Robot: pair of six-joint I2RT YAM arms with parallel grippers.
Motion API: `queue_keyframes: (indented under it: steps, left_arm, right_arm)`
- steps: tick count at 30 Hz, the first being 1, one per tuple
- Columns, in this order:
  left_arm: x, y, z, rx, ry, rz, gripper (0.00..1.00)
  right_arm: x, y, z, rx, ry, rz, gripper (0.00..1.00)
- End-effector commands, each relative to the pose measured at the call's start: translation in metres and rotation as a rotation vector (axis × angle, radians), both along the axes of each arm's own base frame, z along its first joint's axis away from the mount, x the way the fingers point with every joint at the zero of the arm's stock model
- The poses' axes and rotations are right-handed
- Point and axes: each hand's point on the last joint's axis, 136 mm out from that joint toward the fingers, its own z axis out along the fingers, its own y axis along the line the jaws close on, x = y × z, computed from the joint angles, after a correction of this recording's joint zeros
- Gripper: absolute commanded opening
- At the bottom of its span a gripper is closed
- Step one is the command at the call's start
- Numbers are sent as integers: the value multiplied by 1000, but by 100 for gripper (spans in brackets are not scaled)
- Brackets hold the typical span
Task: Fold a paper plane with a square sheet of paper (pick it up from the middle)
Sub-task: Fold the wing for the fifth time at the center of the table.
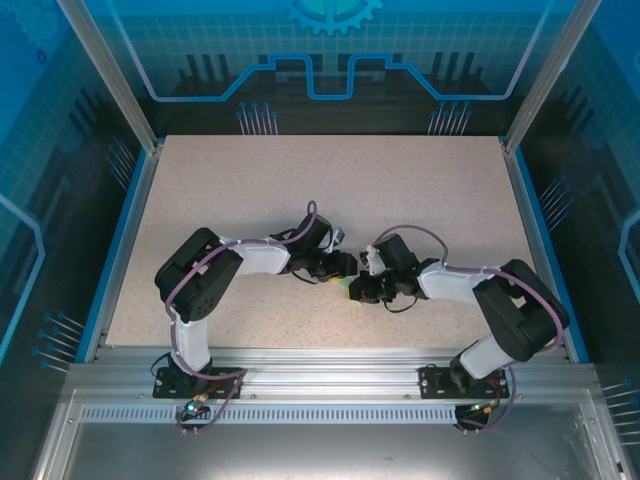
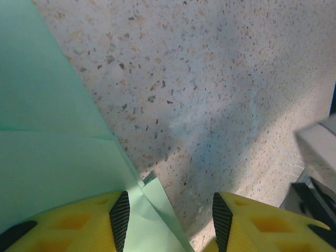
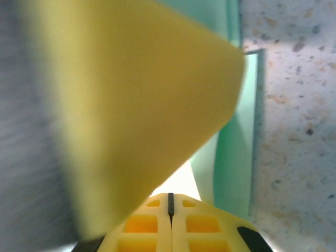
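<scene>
Paper [image 2: 47,157] thin, floppy, tears easily: pinch its folded middle; your left gripper [image 2: 168,210] stands open, right gripper [image 3: 170,203] clamped shut.

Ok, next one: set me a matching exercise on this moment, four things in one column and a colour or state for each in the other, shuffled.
Things:
1. left gripper
2. right gripper
3. folded paper
4. table

Colour or state:
A. speckled beige
B. jaws shut together
C. pale mint green, creased
D. jaws apart

Pairs: 1-D, 2-B, 3-C, 4-A
</scene>
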Motion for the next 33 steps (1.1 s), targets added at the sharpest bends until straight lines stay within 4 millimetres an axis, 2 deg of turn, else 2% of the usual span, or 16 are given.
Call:
queue_keyframes:
  steps: [1, 8, 13, 22, 24, 29, 33]
  left_arm:
    - [-9, 1, -15, 32, 40, -33, 50]
    - [-8, 2, -14, 39, 38, -31, 50]
    - [-8, 2, -15, 42, 40, -29, 50]
    - [-9, 4, -17, 53, 47, -26, 49]
    - [-9, 4, -17, 51, 51, -27, 49]
    - [-9, 3, -16, 46, 51, -31, 49]
    - [-9, 1, -14, 37, 48, -36, 49]
  right_arm:
    - [11, 3, 1, 32, 11, -7, 4]
    - [-27, -15, -29, -5, 133, 17, 2]
    - [-47, -32, -45, -46, 178, -9, 3]
    - [-62, -45, -54, -48, 246, -47, 3]
    - [-65, -44, -52, -37, 253, -47, 0]
    - [-65, -48, -42, -48, 217, -37, 2]
    - [-69, -54, -54, -79, 246, -47, 2]
